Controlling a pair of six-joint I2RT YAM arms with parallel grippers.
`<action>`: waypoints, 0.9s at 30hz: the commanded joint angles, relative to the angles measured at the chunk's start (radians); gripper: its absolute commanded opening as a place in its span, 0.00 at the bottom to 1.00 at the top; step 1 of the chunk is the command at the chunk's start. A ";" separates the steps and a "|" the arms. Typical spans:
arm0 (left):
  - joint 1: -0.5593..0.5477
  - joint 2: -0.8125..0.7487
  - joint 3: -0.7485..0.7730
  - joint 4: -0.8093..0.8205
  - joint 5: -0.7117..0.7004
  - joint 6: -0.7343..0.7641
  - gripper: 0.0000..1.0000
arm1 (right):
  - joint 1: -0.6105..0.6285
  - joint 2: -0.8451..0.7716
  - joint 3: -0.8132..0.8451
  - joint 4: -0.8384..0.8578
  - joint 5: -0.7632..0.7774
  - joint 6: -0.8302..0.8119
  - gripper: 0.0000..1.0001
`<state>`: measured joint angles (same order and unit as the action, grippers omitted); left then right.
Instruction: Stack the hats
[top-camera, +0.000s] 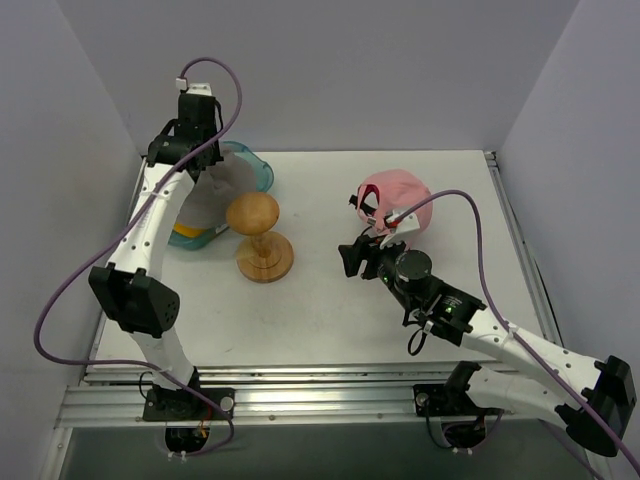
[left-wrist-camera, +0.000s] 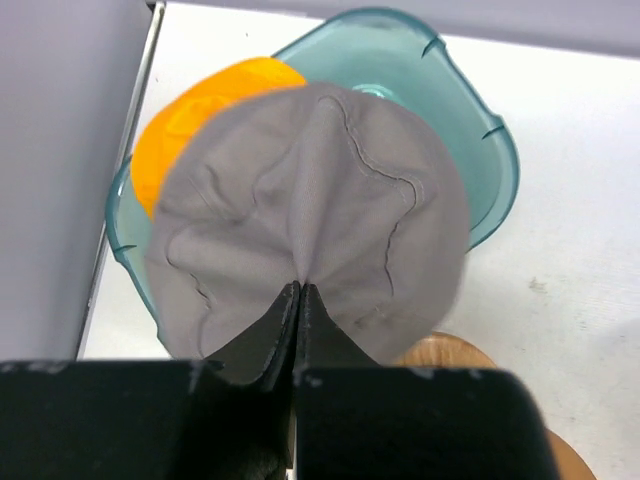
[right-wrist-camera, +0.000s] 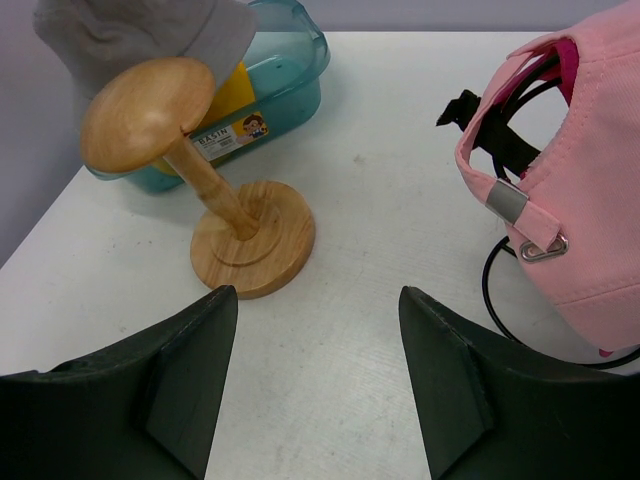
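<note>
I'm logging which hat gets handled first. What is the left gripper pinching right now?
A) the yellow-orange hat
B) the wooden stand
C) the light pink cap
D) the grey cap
D: in the left wrist view the left gripper is shut on a fold of the grey cap, which hangs above the teal tub where the yellow-orange hat lies.

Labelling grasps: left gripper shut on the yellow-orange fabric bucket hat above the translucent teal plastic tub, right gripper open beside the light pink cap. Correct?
No: the left gripper is shut on the grey fabric cap; the yellow-orange fabric bucket hat lies in the translucent teal plastic tub below. The left wrist view shows it. The rest holds: right gripper open beside the light pink cap.
</note>
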<state>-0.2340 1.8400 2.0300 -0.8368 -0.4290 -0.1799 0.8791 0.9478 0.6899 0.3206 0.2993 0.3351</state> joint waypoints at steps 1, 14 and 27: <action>-0.024 -0.113 0.062 -0.002 -0.027 -0.012 0.03 | 0.009 0.003 0.045 0.018 0.008 -0.015 0.61; -0.244 -0.251 0.151 -0.153 -0.088 0.022 0.02 | 0.012 0.009 0.045 0.018 0.015 -0.019 0.62; -0.312 -0.367 -0.016 -0.124 -0.090 0.002 0.02 | 0.012 0.000 0.045 0.015 0.011 -0.019 0.62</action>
<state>-0.5480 1.5089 2.0708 -1.0019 -0.5247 -0.1741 0.8852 0.9550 0.6903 0.3164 0.2989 0.3305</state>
